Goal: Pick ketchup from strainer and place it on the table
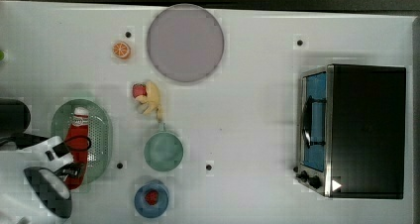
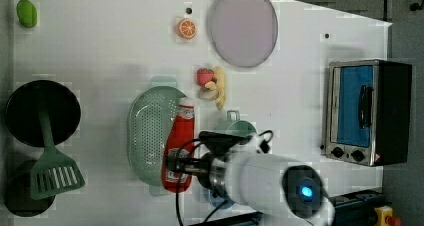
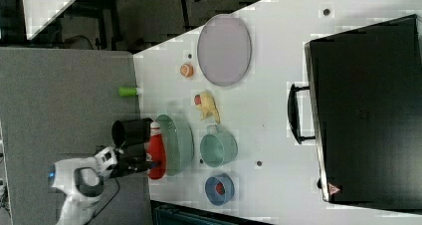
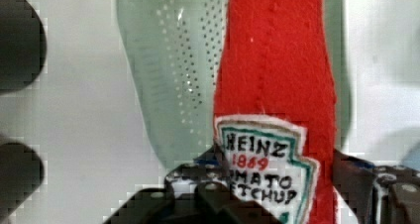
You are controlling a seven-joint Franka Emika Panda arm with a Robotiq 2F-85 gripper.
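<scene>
Clamping my gripper [image 4: 277, 184] on the red felt ketchup bottle with the white cap and stitched white label [image 4: 277, 85], I have a black finger [image 4: 198, 189] pressed against each side of its lower body at the label. The bottle is held lengthwise above the pale green oval perforated plastic strainer [image 1: 101, 130], cap toward the top view's top. The strainer sits on the flat white table [image 1: 247, 110]. Just beyond it in the top view stand a round green handled bowl [image 1: 164, 152] and a blue bowl holding a strawberry [image 1: 151, 199]. Farther off lie a grey round plate [image 1: 184, 43] and a black toaster oven [image 1: 366, 130].
</scene>
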